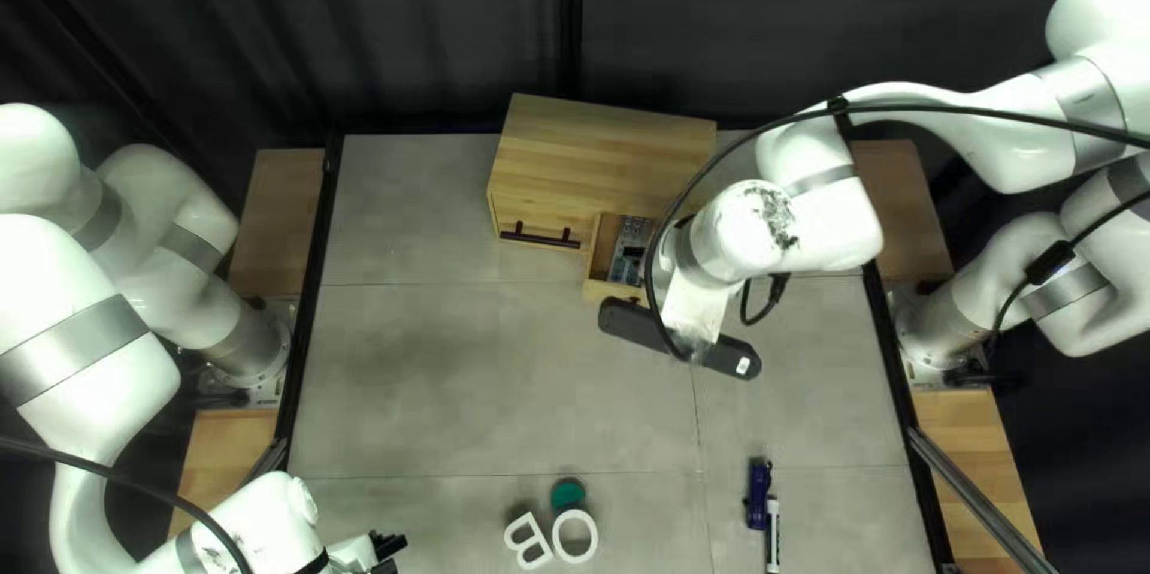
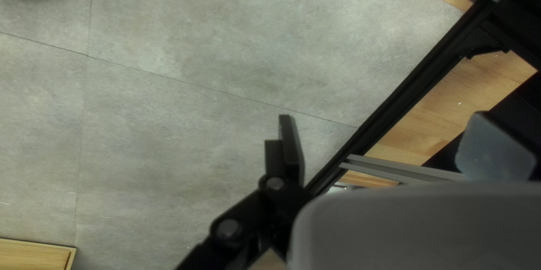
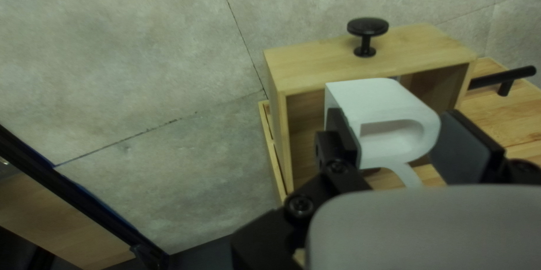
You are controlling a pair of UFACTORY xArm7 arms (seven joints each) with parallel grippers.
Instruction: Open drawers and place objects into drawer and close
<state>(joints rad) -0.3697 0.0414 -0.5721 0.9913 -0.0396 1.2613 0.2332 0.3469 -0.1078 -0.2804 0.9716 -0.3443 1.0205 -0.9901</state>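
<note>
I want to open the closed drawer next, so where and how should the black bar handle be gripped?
Best taken, I'd say, at the middle of the bar handle, coming straight in from the front of the closed drawer and pinching it from above and below. The bar runs lengthwise across the drawer front and stands off it on short posts, which should leave room behind it.

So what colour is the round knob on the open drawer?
The knob is black; it shows best in the right wrist view.
</note>
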